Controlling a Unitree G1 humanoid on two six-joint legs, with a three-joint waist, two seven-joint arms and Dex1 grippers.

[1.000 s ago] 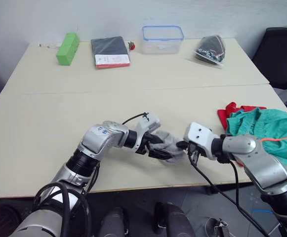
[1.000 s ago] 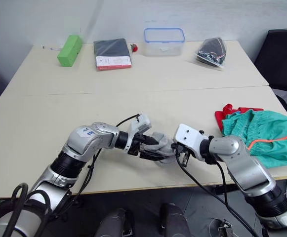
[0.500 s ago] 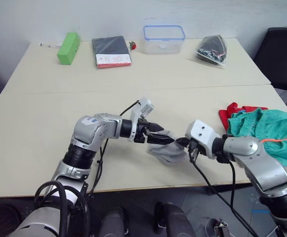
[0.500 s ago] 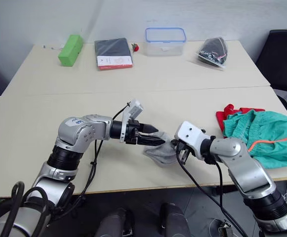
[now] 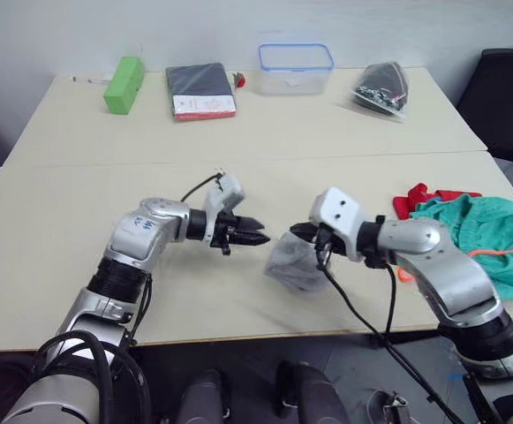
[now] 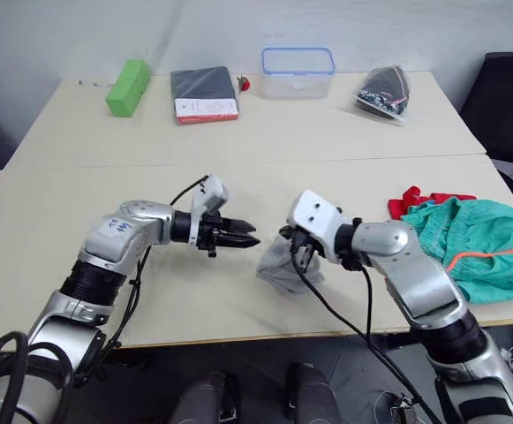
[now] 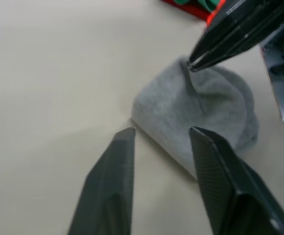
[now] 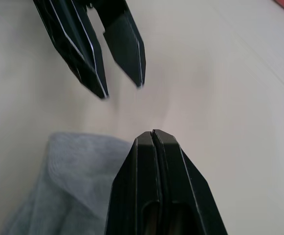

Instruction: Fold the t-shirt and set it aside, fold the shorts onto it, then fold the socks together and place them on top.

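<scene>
**Socks lying at the near edge of the worktop**

The right pincer [image 6: 296, 243] is shut and empty, just above the grey socks [image 6: 281, 268]. Just left, the left pincer [image 6: 243, 238] hovers with fingers apart, holding nothing. The shorts [image 6: 472, 244] lie on the t-shirt [image 6: 410, 200], far right.
</scene>
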